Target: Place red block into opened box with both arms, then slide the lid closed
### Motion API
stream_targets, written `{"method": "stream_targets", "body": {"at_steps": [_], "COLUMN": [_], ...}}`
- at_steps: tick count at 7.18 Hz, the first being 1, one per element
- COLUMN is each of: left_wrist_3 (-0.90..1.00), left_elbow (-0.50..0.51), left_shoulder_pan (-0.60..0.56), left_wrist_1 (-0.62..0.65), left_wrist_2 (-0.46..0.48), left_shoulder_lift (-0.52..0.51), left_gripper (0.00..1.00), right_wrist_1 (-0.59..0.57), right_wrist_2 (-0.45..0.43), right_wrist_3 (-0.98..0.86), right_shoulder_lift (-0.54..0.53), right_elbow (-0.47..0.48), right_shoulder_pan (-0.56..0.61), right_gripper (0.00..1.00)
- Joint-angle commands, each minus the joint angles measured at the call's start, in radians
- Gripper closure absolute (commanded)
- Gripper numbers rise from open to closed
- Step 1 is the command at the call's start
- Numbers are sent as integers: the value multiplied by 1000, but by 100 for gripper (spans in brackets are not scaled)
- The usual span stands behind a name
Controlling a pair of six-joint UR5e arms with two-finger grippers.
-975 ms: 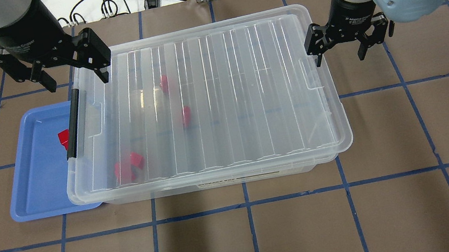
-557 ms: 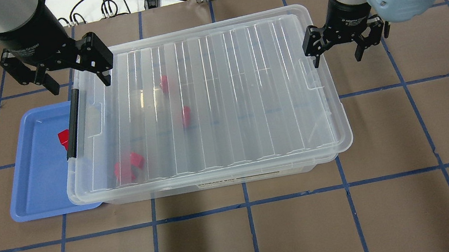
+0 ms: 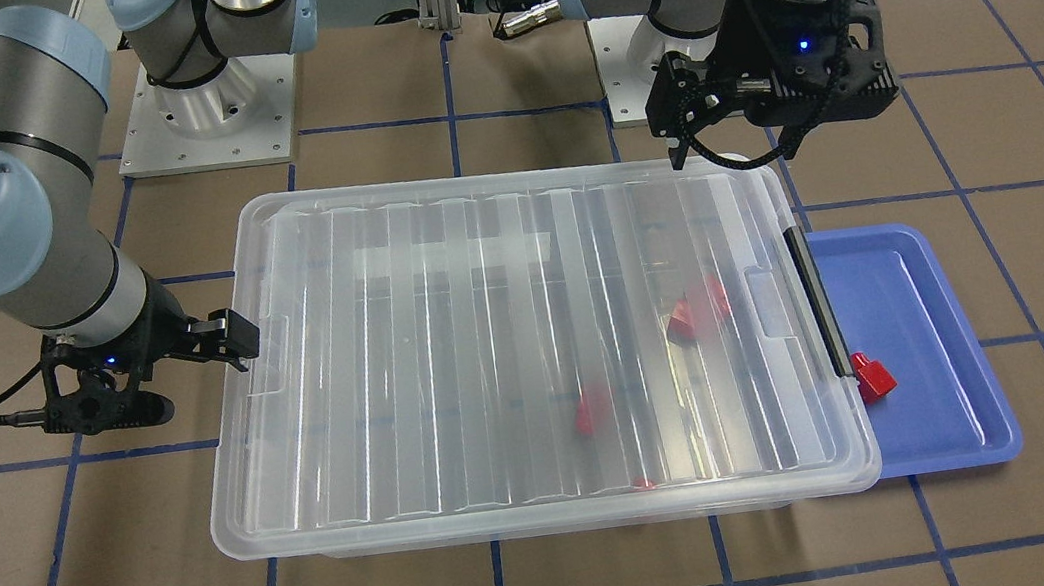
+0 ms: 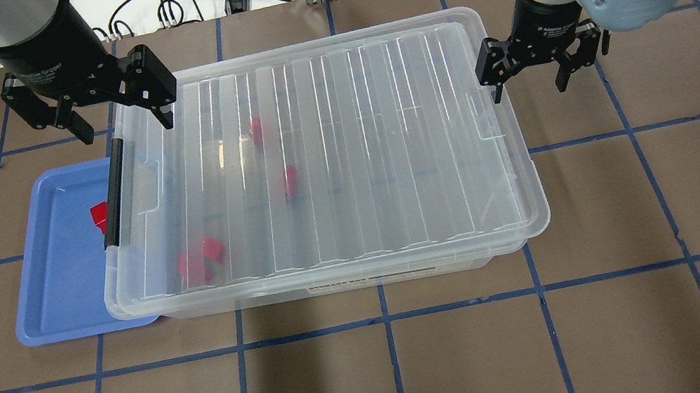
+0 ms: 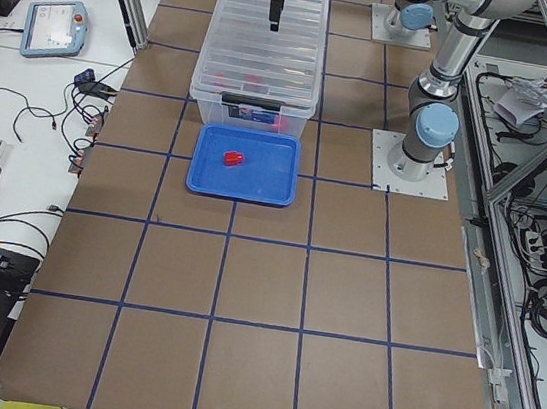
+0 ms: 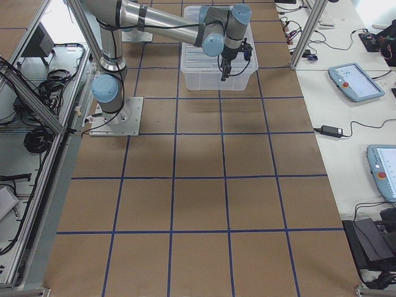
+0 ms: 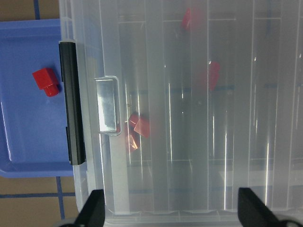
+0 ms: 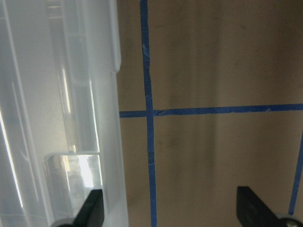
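The clear box (image 4: 384, 148) lies under its ribbed lid, which covers the whole top. Through the lid I see red blocks: one at the back (image 4: 255, 130), one in the middle (image 4: 290, 180), a cluster near the front left (image 4: 202, 255). Another red block (image 4: 100, 215) (image 7: 46, 80) sits on the blue tray (image 4: 64, 273), beside the black clip bar (image 4: 113, 193). My left gripper (image 4: 124, 124) hangs open over the box's back left corner. At the box's right end my right gripper (image 4: 529, 88) is open, one finger over the rim. Both hold nothing.
The blue tray lies tucked against the box's left end, partly under the lid's overhang. Brown table squares with blue tape lines stretch in front of the box and to its right. Cables and a metal post stand behind the table's far edge.
Both grippers have only shifted slightly near their ends of the box and stay open. The box, lid and blocks have not moved.
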Motion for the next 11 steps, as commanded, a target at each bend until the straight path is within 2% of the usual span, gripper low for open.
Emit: {"method": "stream_targets", "body": {"at_steps": [1, 4, 5, 7, 8, 9, 10, 11], "left_wrist_3": [-1, 28, 49, 287, 445, 532, 586, 664], "left_elbow": [-8, -8, -8, -32, -68, -113, -147, -169], "left_shoulder_pan": [-1, 34, 92, 248, 305, 372, 428, 457], "left_wrist_1": [11, 11, 9, 28, 130, 197, 265, 354], "left_wrist_2": [3, -3, -3, -3, -3, -17, -72, -77], "left_shoulder_lift": [4, -11, -11, -63, -94, -121, -156, -198], "left_gripper": [0, 0, 0, 0, 0, 0, 0, 0], "right_wrist_1": [-5, -9, -11, -8, -8, -11, -14, -17], "right_wrist_2": [1, -1, -10, -16, -19, -19, -30, -48], "right_wrist_3": [-14, -16, -23, -103, -106, -132, -178, -201], "right_shoulder_lift": [10, 24, 24, 23, 23, 23, 23, 23], "right_elbow": [1, -2, -2, -1, -2, -1, 2, 4], "right_shoulder_pan": [-5, -9, -23, -84, -96, -98, -104, -126], "right_gripper": [0, 0, 0, 0, 0, 0, 0, 0]}}
